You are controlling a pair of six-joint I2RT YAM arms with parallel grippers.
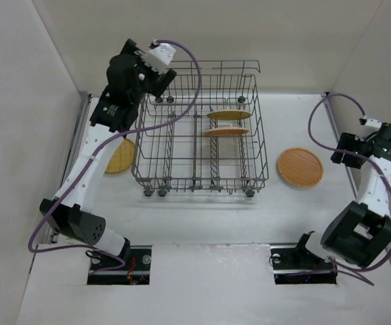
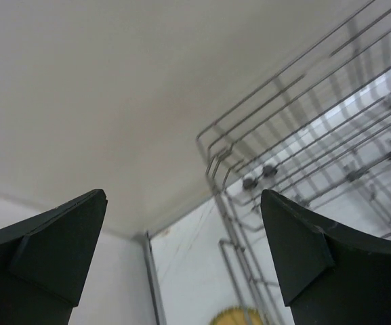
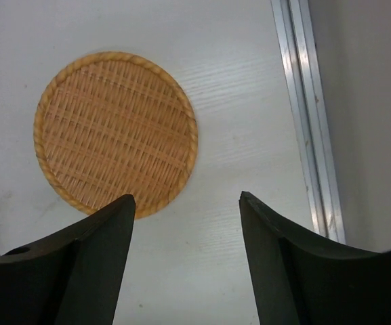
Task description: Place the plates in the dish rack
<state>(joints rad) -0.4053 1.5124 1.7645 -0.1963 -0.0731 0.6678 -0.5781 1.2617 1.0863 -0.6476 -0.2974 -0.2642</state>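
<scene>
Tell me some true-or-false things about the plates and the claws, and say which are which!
1. Two plates stand in the rack. True.
2. The right claw holds a plate. False: it is open and empty; the right plate lies on the table.
3. The left plate lies on the table beside the rack. True.
4. The left claw is shut. False: it is open.

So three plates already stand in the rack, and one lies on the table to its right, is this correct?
Not quite: only two plates stand in the rack, as the top view shows. One plate does lie on the table to its right; another lies to its left.
</scene>
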